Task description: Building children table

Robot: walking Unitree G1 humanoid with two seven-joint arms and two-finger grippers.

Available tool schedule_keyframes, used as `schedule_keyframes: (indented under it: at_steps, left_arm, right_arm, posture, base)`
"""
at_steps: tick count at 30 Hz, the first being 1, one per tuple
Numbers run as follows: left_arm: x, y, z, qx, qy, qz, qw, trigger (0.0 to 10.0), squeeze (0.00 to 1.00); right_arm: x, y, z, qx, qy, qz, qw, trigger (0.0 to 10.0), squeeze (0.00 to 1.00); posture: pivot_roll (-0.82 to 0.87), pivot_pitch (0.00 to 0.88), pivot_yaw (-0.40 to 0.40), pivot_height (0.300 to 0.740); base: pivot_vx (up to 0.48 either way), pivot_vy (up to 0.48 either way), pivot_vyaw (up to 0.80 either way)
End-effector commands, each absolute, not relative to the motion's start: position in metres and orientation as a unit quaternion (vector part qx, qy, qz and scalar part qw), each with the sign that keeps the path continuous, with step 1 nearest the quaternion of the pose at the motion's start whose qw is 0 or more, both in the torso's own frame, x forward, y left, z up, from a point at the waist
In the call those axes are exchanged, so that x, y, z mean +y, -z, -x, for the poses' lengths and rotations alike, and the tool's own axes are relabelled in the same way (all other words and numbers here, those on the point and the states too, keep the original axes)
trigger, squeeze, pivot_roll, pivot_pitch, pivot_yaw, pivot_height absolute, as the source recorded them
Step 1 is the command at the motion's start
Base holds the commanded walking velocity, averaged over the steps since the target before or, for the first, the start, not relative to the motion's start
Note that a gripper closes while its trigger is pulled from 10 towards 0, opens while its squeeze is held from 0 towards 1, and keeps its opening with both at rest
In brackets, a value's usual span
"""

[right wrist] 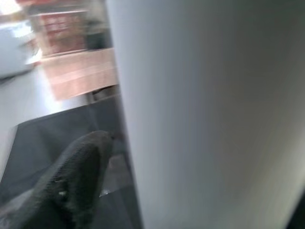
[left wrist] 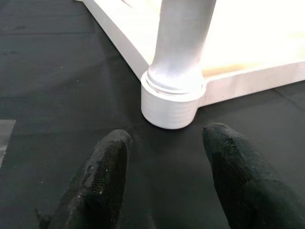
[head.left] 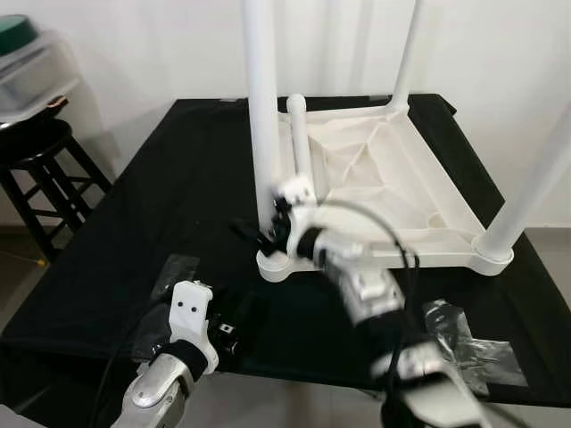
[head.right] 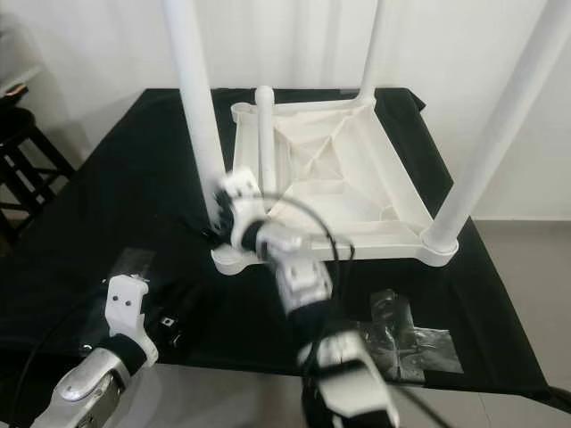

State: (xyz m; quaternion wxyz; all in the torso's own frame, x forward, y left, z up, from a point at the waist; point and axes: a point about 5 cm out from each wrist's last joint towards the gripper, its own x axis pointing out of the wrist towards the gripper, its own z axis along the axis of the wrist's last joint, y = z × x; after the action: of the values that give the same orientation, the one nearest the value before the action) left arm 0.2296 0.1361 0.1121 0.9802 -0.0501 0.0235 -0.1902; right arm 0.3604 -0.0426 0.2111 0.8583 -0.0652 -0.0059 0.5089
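Observation:
A white children's table [head.left: 401, 169] lies upside down on a black-clothed table [head.left: 161, 205]. Three white legs stand upright in its corner sockets. A fourth leg [head.left: 301, 143] rests along its left side, its rounded end near the back-left corner. My right gripper [head.left: 270, 227] is moving beside the lower part of the front-left leg [head.left: 265, 116]. In the right wrist view that leg [right wrist: 205, 114] is very close, with one black finger [right wrist: 76, 176] beside it. My left gripper [left wrist: 164, 143] is open and low over the cloth, pointing at that leg's ribbed socket [left wrist: 172, 102] without touching it.
A black stool [head.left: 36, 147] stands to the left, with a clear plastic box [head.left: 31, 67] with a green lid above it. Crumpled clear plastic [head.left: 468, 343] lies on the cloth at the front right, and another piece [head.left: 174, 272] at the front left. A white wall is behind.

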Motion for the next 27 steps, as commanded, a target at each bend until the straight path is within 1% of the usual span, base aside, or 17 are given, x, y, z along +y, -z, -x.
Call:
schedule_keyframes:
  at_steps: [1,2,3,4,6,7,8,9,10,11,13,14,17,23,25,26,27]
  left_arm:
    - [0.138,-0.107,-0.229,0.033,0.186,0.047,0.981,10.0,0.00]
    - [0.138,-0.107,-0.229,0.033,0.186,0.047,0.981,10.0,0.00]
    - [0.138,-0.107,-0.229,0.033,0.185,0.046,0.981,10.0,0.00]
    - [0.138,-0.107,-0.229,0.033,0.185,0.045,0.981,10.0,0.00]
    - [0.138,-0.107,-0.229,0.033,0.185,0.045,0.981,10.0,0.00]
    - [0.138,-0.107,-0.229,0.033,0.185,0.045,0.981,10.0,0.00]
    - [0.139,-0.107,-0.228,0.033,0.184,0.044,0.981,10.0,0.00]
    - [0.139,-0.107,-0.228,0.033,0.184,0.044,0.981,10.0,0.00]
    - [0.139,-0.107,-0.228,0.034,0.184,0.044,0.981,10.0,0.00]
    - [0.139,-0.107,-0.228,0.034,0.184,0.044,0.981,10.0,0.00]
    - [0.139,-0.107,-0.228,0.034,0.185,0.044,0.981,10.0,0.00]
    - [0.139,-0.107,-0.228,0.034,0.185,0.044,0.981,10.0,0.00]
    - [0.139,-0.107,-0.227,0.034,0.185,0.043,0.981,10.0,0.00]
    - [0.138,-0.108,-0.227,0.033,0.185,0.043,0.981,10.0,0.00]
    - [0.138,-0.108,-0.226,0.032,0.184,0.043,0.981,10.0,0.00]
    - [0.138,-0.108,-0.226,0.032,0.184,0.044,0.981,10.0,0.00]
    - [0.138,-0.108,-0.226,0.032,0.184,0.044,0.981,10.0,0.00]
  right_arm:
    - [-0.040,-0.199,-0.358,0.012,-0.558,0.080,0.826,10.0,0.00]
    - [-0.042,-0.199,-0.360,0.014,-0.572,0.100,0.814,10.0,0.00]
    - [-0.042,-0.200,-0.360,0.016,-0.596,0.117,0.794,10.0,0.00]
    - [-0.042,-0.200,-0.361,0.018,-0.611,0.129,0.781,10.0,0.00]
    - [-0.041,-0.200,-0.361,0.031,-0.633,0.136,0.762,10.0,0.00]
    - [-0.041,-0.200,-0.361,0.031,-0.633,0.136,0.762,10.0,0.00]
    - [-0.040,-0.200,-0.361,0.045,-0.656,0.131,0.742,10.0,0.00]
    - [-0.040,-0.200,-0.361,0.045,-0.656,0.131,0.742,10.0,0.00]
    - [-0.039,-0.200,-0.361,0.053,-0.666,0.129,0.733,10.0,0.00]
    - [-0.039,-0.200,-0.361,0.053,-0.666,0.129,0.733,10.0,0.00]
    - [-0.037,-0.198,-0.361,0.070,-0.678,0.123,0.721,10.0,0.00]
    - [-0.037,-0.195,-0.361,0.079,-0.679,0.124,0.719,0.0,0.00]
    - [-0.039,-0.191,-0.362,0.090,-0.682,0.127,0.715,0.0,0.00]
    - [-0.045,-0.189,-0.364,0.087,-0.673,0.126,0.724,0.0,0.00]
    - [-0.054,-0.182,-0.366,0.089,-0.651,0.133,0.742,0.0,0.00]
    - [-0.061,-0.174,-0.368,0.096,-0.624,0.145,0.762,0.0,0.00]
    - [-0.061,-0.174,-0.368,0.096,-0.624,0.145,0.762,0.0,0.00]
  posture:
    - [0.00,0.063,0.042,0.740]
    - [0.00,0.063,0.042,0.740]
    - [0.00,0.063,0.042,0.740]
    - [0.00,0.063,0.042,0.740]
    - [0.01,0.062,0.041,0.740]
    - [0.01,0.062,0.041,0.740]
    - [0.01,0.061,0.042,0.740]
    - [0.01,0.061,0.042,0.740]
    - [0.01,0.062,0.041,0.740]
    - [0.01,0.062,0.041,0.740]
    - [0.01,0.067,0.042,0.740]
    - [0.02,0.070,0.041,0.740]
    - [0.02,0.073,0.040,0.740]
    - [0.01,0.076,0.040,0.740]
    - [0.01,0.082,0.040,0.740]
    - [0.01,0.087,0.044,0.740]
    - [0.01,0.087,0.044,0.740]
  base:
    - [0.000,0.000,0.00]
    - [0.000,0.000,0.00]
    - [0.000,0.000,0.00]
    - [0.000,0.000,0.00]
    - [0.000,0.000,0.00]
    - [0.000,0.000,0.00]
    - [0.000,0.000,0.00]
    - [0.000,0.000,0.00]
    - [0.000,0.000,0.00]
    - [0.000,0.000,0.00]
    - [0.000,0.000,0.00]
    - [0.000,0.000,0.00]
    - [0.000,0.000,0.00]
    - [0.000,0.000,0.00]
    - [0.000,0.000,0.00]
    - [0.000,0.000,0.00]
    - [0.000,0.000,0.00]
